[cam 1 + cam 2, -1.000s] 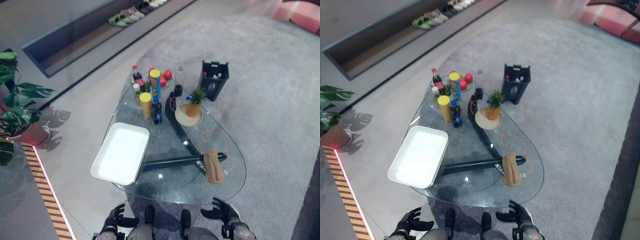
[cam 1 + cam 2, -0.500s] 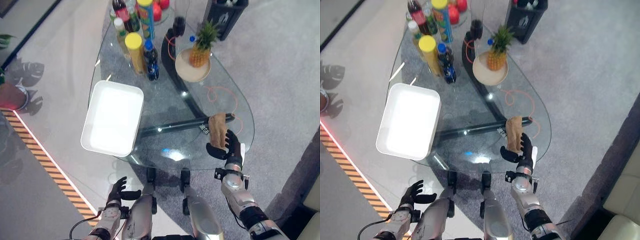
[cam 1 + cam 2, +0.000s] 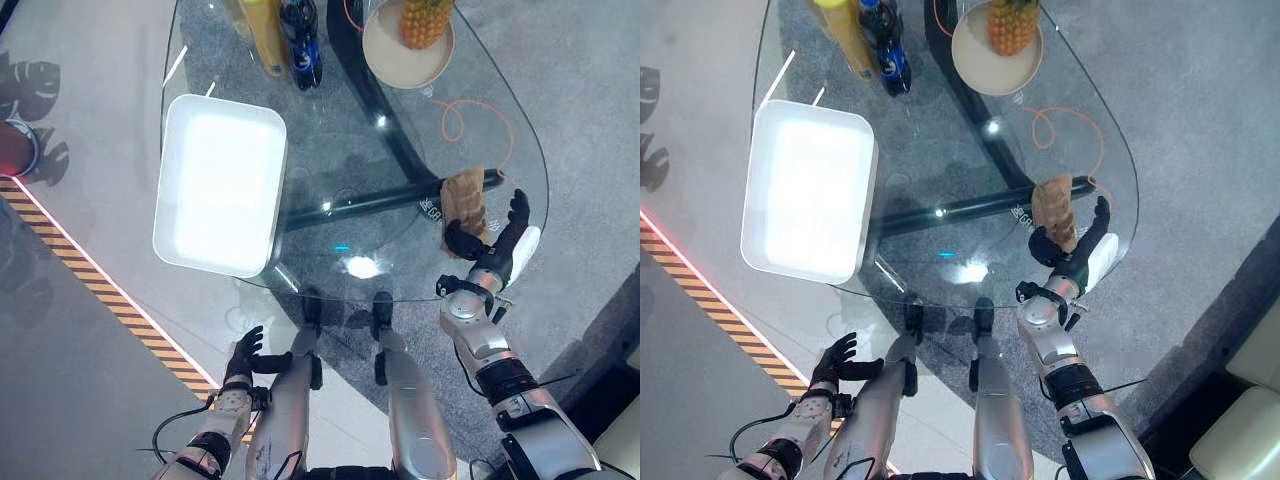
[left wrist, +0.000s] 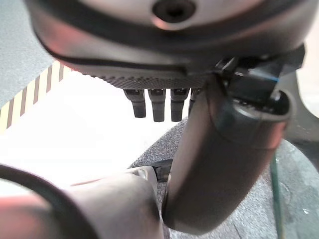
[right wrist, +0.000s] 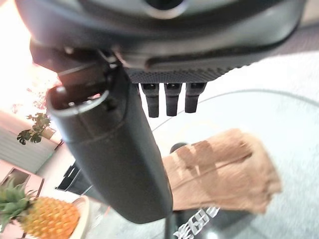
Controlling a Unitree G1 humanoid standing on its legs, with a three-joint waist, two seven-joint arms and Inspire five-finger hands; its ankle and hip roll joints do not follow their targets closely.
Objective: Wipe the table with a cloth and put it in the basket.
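A folded brown cloth (image 3: pixel 463 195) lies on the glass table (image 3: pixel 340 165) near its right edge, over the dark table frame. My right hand (image 3: pixel 488 250) sits at the table's rim just behind the cloth's near end. It is open, with the thumb beside the cloth and straight fingers (image 5: pixel 169 99) reaching along its right side. The cloth (image 5: pixel 224 172) lies flat past them, and I cannot tell whether they touch it. The white rectangular basket (image 3: pixel 220 180) rests on the table's left part, overhanging the edge. My left hand (image 3: pixel 243 355) hangs open low by the table's near side.
At the far end of the table stand a pineapple (image 3: pixel 422 15) on a round plate, a dark bottle (image 3: pixel 300 45) and a yellow can (image 3: pixel 265 35). An orange cord (image 3: pixel 470 120) loops on the glass beyond the cloth. Grey carpet lies underneath, and a striped strip (image 3: pixel 110 300) runs across the floor at left.
The camera has tipped down and come closer to the table. My right hand moved forward from the near edge to the cloth's near end. The cloth and basket have stayed put.
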